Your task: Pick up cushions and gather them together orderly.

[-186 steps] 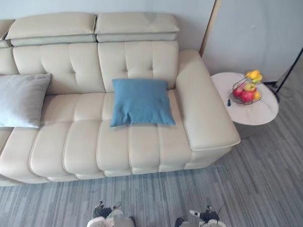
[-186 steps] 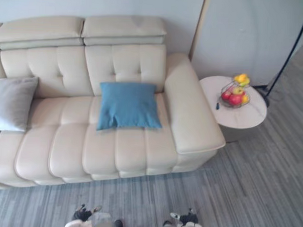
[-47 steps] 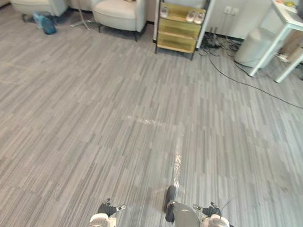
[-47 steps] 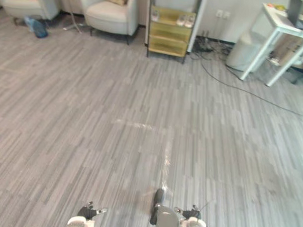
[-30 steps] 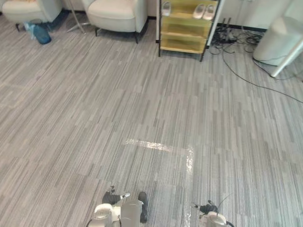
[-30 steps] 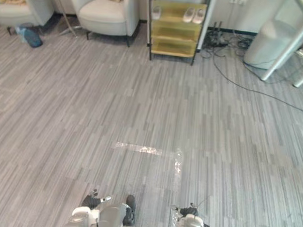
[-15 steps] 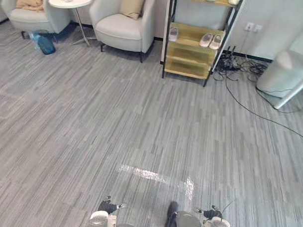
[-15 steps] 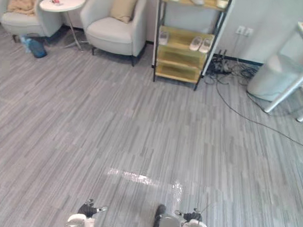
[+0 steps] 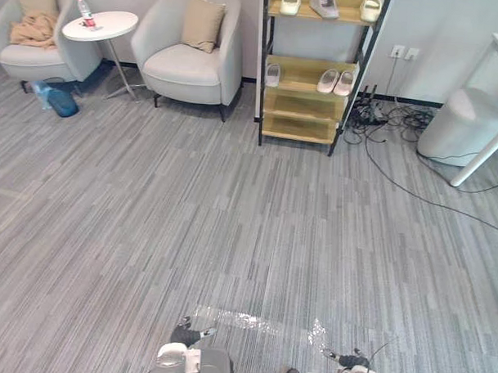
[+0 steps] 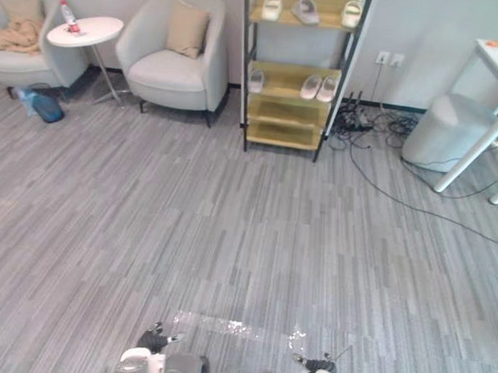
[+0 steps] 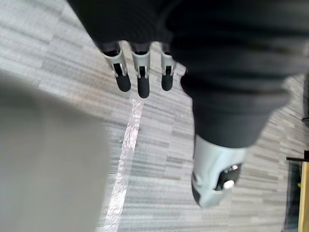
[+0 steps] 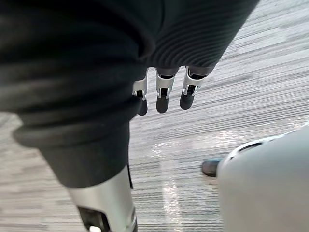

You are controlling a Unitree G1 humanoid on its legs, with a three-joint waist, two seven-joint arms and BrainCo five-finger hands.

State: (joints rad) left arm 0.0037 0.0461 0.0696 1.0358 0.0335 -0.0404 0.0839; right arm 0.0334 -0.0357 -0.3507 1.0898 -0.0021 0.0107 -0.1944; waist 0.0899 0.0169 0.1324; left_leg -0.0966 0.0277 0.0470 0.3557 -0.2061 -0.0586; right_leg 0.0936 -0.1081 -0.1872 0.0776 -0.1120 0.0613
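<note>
A beige cushion (image 9: 204,23) stands upright against the back of a light grey armchair (image 9: 188,66) at the far side of the room. A second beige cushion (image 9: 36,2) leans in another armchair (image 9: 41,56) at the far left, above a crumpled tan blanket (image 9: 32,30). My left hand (image 11: 140,79) hangs over the grey floor with straight fingers and holds nothing. My right hand (image 12: 163,94) hangs the same way, fingers straight and empty. Both hands are far from the cushions.
A round white side table (image 9: 99,26) with a bottle stands between the armchairs, a blue bag (image 9: 60,102) beside it. A wooden shoe rack (image 9: 318,70) holds slippers. Cables (image 9: 397,159), a grey round stool (image 9: 464,124) and a white table leg (image 9: 479,154) are at the right.
The camera has turned from the sofa with blue and grey cushions to this room. Over the last second the view has lifted, bringing more of the armchairs and shoe rack in.
</note>
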